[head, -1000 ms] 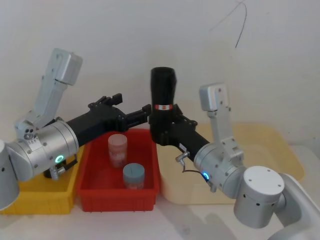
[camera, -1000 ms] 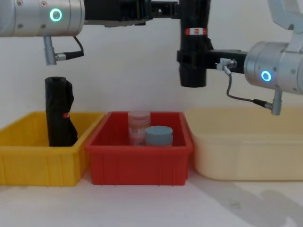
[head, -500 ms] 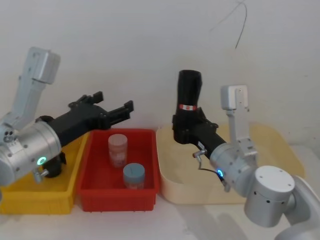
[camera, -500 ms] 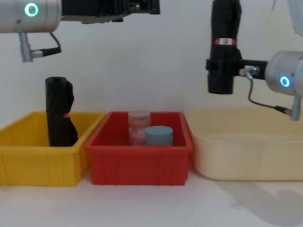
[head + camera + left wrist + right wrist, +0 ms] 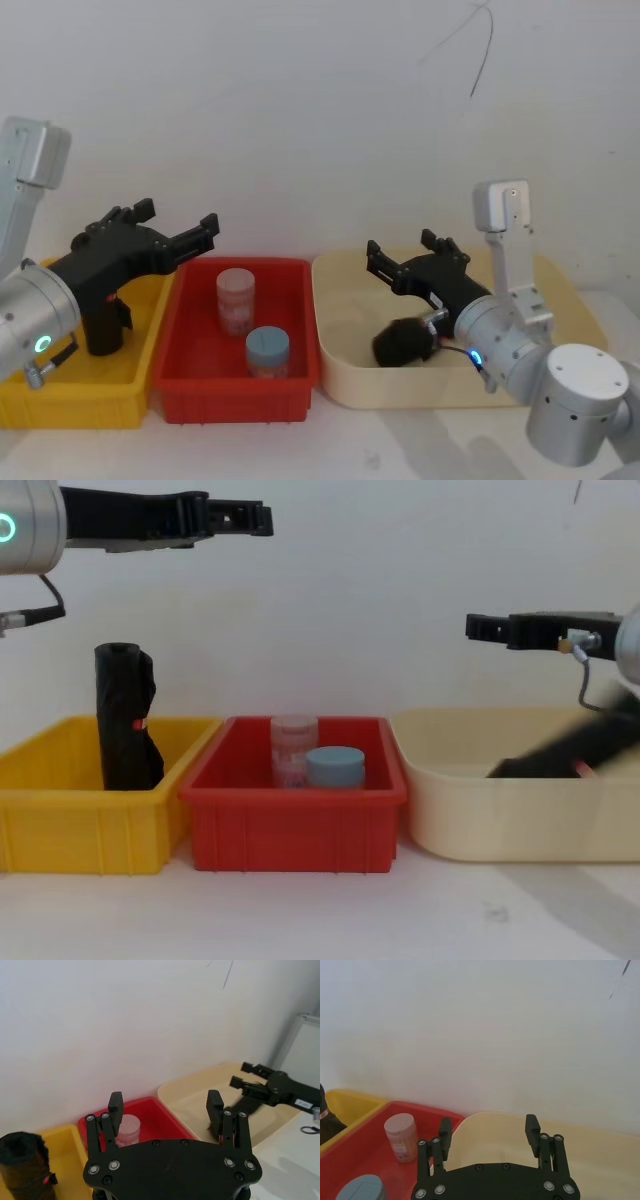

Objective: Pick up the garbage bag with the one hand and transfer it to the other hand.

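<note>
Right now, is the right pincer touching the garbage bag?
Apart. Chest view: the open right pincer hangs above the garbage bag, with bare wall between them.

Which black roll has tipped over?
The garbage bag, slanted in the cream tub; the wrinkled roll stands upright in the yellow bin.

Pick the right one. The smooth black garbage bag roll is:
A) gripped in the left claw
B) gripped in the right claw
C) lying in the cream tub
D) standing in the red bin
C: the garbage bag lies tilted in the cream tub, under the open right claw.
</note>
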